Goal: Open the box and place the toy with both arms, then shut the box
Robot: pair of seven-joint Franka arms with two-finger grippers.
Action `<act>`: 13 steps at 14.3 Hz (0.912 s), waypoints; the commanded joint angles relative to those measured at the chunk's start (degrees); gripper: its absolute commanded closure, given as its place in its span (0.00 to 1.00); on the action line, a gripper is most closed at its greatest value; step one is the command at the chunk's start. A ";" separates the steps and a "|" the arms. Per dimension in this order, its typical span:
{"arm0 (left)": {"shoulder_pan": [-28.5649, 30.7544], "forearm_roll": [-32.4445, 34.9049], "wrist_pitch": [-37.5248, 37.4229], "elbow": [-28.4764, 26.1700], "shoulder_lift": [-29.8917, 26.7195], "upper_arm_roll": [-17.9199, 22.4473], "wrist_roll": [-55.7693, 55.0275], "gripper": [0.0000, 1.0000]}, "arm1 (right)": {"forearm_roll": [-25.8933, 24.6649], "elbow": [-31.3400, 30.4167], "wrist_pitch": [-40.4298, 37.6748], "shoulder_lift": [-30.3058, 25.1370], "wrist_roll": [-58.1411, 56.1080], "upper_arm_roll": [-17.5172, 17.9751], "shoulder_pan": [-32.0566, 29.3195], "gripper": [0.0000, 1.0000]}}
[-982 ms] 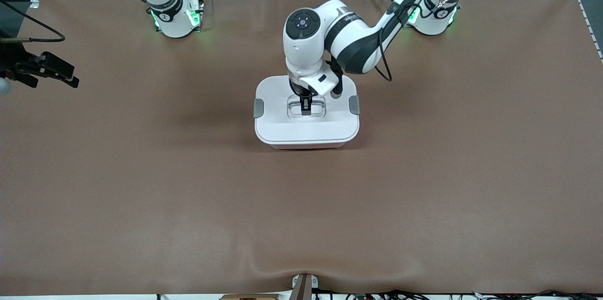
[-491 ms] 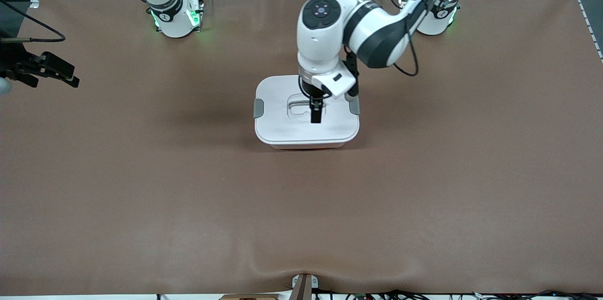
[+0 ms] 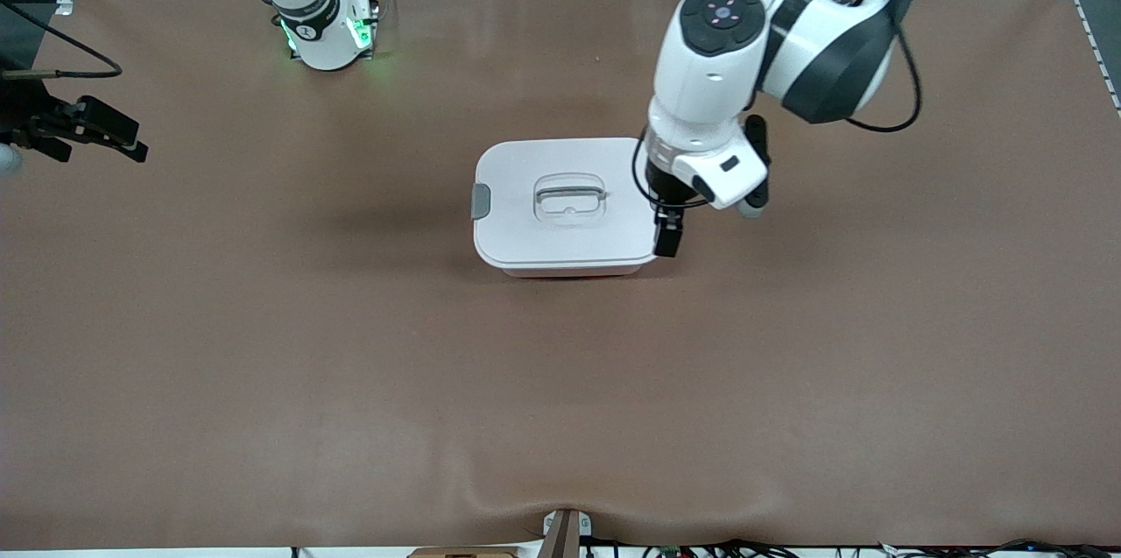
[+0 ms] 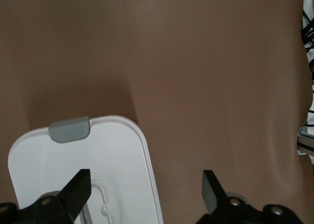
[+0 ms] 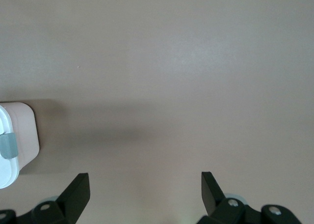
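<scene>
The box point(image 3: 569, 208) sits shut at the middle of the table, a pink tub under a white lid with a recessed handle point(image 3: 570, 197). One grey latch point(image 3: 481, 201) shows on the side toward the right arm's end. My left gripper point(image 3: 670, 229) hangs open over the box's edge at the left arm's end. In the left wrist view the lid point(image 4: 108, 155) and a latch point(image 4: 70, 129) lie under the empty left gripper point(image 4: 145, 187). My right gripper point(image 3: 131, 144) waits open at the right arm's end of the table, empty point(image 5: 144, 189), with the box's corner point(image 5: 22, 135) off to one side. The toy is out of view.
A brown mat point(image 3: 350, 365) covers the whole table. The arm bases point(image 3: 328, 28) stand along its farthest edge. A small bracket point(image 3: 565, 532) and cables point(image 3: 744, 549) sit at the edge nearest the front camera.
My left gripper has lifted out of the lid's handle recess and swung to the box's edge at the left arm's end. The right arm has not moved.
</scene>
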 commanded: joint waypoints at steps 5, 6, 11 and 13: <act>9.52 -0.18 -3.73 -0.30 -3.54 -0.74 19.87 0.00 | -0.74 2.54 -1.03 0.48 -0.74 -0.53 -1.38 0.00; 10.84 -0.79 -3.82 -0.30 -3.81 -0.74 22.86 0.00 | -0.74 2.54 -1.03 0.48 -0.75 -0.53 -1.39 0.00; 20.23 -3.51 -6.01 -0.30 -4.86 -1.61 38.68 0.00 | -0.57 2.54 -0.95 0.57 -0.57 -0.45 -1.30 0.00; 23.84 -5.36 -6.80 -0.38 -6.09 -1.62 45.97 0.00 | -0.57 2.63 -0.68 0.57 -0.57 -0.45 -1.39 0.00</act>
